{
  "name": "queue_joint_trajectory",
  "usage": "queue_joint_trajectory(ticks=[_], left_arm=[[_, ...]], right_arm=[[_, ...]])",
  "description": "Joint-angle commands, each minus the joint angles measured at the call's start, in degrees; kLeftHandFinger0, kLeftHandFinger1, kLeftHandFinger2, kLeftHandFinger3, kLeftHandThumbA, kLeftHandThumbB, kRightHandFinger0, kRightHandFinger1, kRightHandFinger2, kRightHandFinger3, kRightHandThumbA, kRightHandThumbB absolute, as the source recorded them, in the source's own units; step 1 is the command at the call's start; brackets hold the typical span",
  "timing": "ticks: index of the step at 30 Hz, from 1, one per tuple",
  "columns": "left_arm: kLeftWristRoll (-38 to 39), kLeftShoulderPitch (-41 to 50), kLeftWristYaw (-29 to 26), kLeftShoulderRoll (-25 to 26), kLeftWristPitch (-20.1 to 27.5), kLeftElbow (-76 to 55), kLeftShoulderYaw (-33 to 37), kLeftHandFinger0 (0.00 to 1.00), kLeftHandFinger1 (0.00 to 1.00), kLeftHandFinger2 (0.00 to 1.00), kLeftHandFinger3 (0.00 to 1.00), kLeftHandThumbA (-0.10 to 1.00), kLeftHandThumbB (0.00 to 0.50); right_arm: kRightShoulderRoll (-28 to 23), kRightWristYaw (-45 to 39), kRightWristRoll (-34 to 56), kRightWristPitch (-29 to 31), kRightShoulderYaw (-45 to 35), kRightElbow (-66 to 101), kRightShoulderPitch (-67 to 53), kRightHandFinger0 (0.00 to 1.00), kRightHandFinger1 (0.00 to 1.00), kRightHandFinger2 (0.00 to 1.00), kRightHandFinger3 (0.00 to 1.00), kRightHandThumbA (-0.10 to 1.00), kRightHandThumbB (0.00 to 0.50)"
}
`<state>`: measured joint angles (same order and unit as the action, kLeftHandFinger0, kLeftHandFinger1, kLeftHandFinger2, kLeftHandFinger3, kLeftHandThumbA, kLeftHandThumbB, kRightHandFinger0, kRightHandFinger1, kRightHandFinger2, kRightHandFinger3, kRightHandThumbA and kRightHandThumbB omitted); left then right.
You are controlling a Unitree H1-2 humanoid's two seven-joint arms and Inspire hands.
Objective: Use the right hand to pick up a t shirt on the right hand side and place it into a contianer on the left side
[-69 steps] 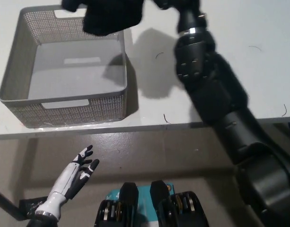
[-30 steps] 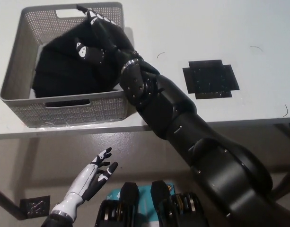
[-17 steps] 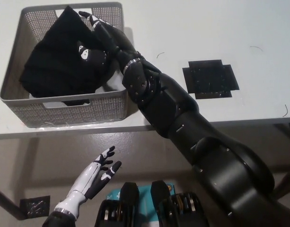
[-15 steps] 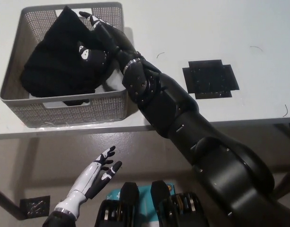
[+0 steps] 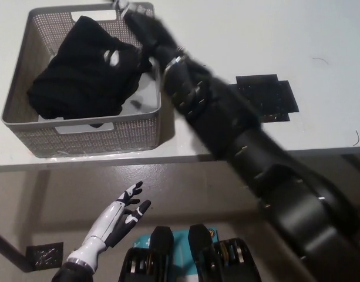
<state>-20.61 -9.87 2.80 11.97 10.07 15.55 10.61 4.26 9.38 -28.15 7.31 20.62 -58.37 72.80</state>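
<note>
black t shirt (image 5: 80, 70) lies bunched inside the grey mesh container (image 5: 141, 130), with the right hand (image 5: 135, 26) over the container's far right corner.

the container stands on the white table (image 5: 226, 35), near its front edge. the shirt fills most of the container's floor, leaning toward its left and far walls, and a bare patch of floor shows at its near right corner. the black right arm reaches across the container's right wall; the right hand is smeared by motion blur, so i cannot tell how far it is open or whether it touches the shirt. a black square mat (image 5: 268, 97) lies flat on the table to the right of the container, partly behind the arm. the white left hand (image 5: 118, 214) rests below the container, under the table edge, fingers spread and holding nothing.
</note>
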Motion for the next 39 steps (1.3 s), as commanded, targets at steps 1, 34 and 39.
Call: queue_joint_trajectory(ticks=[1, 34, 39], left_arm=[[0.22, -0.68, 0.03, 1.07, 0.02, -1.61, -0.65, 0.77, 0.87, 1.00, 1.00, 1.00, 0.367], [4.35, 2.43, -3.19, 0.17, 4.27, 3.21, -7.99, 0.82, 0.87, 0.98, 1.00, 1.00, 0.370], [4.46, 2.33, -3.01, 0.35, 4.22, 3.06, -8.20, 0.80, 0.87, 1.00, 1.00, 1.00, 0.391]], right_arm=[[-4.97, 1.17, -4.34, -1.41, 1.30, 10.45, -1.08, 1.00, 1.00, 1.00, 1.00, 0.89, 0.425], [-23.89, 0.20, 2.27, 10.67, -14.21, 66.14, -68.75, 1.00, 1.00, 1.00, 1.00, 0.69, 0.240], [-23.94, 2.62, -0.16, 14.35, -14.91, 58.58, -75.89, 1.00, 1.00, 1.00, 1.00, 0.71, 0.238]])
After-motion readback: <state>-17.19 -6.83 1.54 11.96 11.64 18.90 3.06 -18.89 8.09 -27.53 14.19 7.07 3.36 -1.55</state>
